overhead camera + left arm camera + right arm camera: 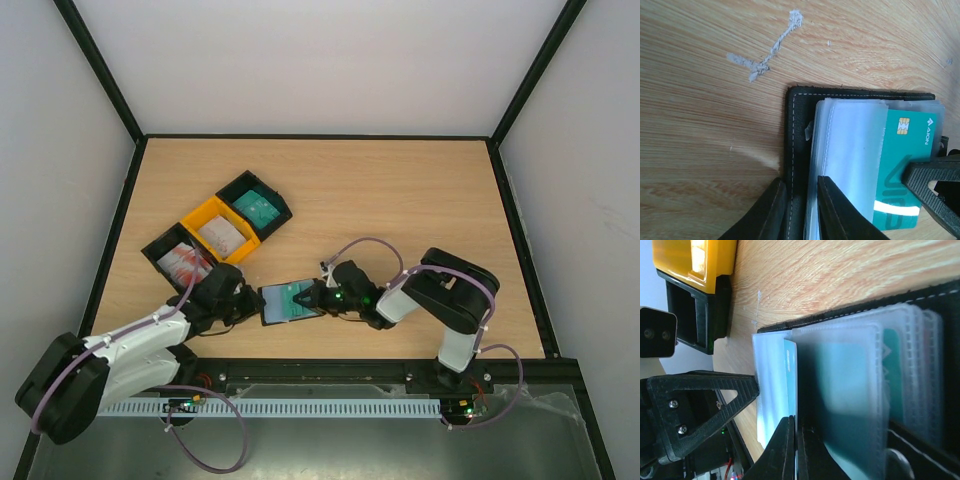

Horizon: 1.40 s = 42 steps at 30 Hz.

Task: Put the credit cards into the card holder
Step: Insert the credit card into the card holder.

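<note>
The black card holder (272,305) lies open on the table between my two grippers, its clear sleeves facing up. My left gripper (248,303) is part open around the card holder's black stitched edge (797,130); one finger sits outside the cover and the other on the plastic sleeves (850,150). My right gripper (318,297) is shut on the edge of a teal credit card (905,165) that lies partly inside a sleeve. In the right wrist view the thin teal card (791,380) runs between the shut fingertips. More credit cards lie in the trays.
Three open trays stand in a diagonal row at the back left: a black tray (270,196) with a teal card (255,206), a yellow tray (200,217) with a whitish card, and a black tray (158,250) with a red-and-white card. A white scuff (765,60) marks the wood.
</note>
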### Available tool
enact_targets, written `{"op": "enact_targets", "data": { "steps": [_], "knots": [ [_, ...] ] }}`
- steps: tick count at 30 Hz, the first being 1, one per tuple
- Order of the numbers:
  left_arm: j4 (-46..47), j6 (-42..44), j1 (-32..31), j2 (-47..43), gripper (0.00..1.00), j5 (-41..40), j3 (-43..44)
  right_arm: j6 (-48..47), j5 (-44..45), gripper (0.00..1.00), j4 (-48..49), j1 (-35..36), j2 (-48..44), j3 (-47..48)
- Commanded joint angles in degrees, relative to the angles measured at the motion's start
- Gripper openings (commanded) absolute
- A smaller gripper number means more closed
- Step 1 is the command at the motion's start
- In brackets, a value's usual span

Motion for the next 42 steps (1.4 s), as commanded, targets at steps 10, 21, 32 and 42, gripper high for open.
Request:
{"op": "enact_targets", "data": {
  "steps": [10, 21, 32, 42],
  "knots": [
    [-1.16, 0.02, -1.39, 2.06, 0.18, 0.12, -2.13, 3.18, 0.2, 0.02, 0.67, 2.49, 4.28, 3.53],
    [-0.63, -0.05, -1.68, 1.21, 0.14, 0.25, -2.94, 4.18, -0.46, 0.02, 1.58, 4.54, 7.5, 6.62],
    [-2.86, 0.34, -1.76, -1.11, 0.15, -0.8, -3.02, 1.08, 4.89, 0.27, -8.02, 4.53, 1.22, 5.89],
    [-3.5, 1.61, -1.7, -2.44, 0.2, 0.38, -0.97, 1.22, 7.74, 0.46, -12.01, 4.53, -2.47, 5.05]
  ]
}}
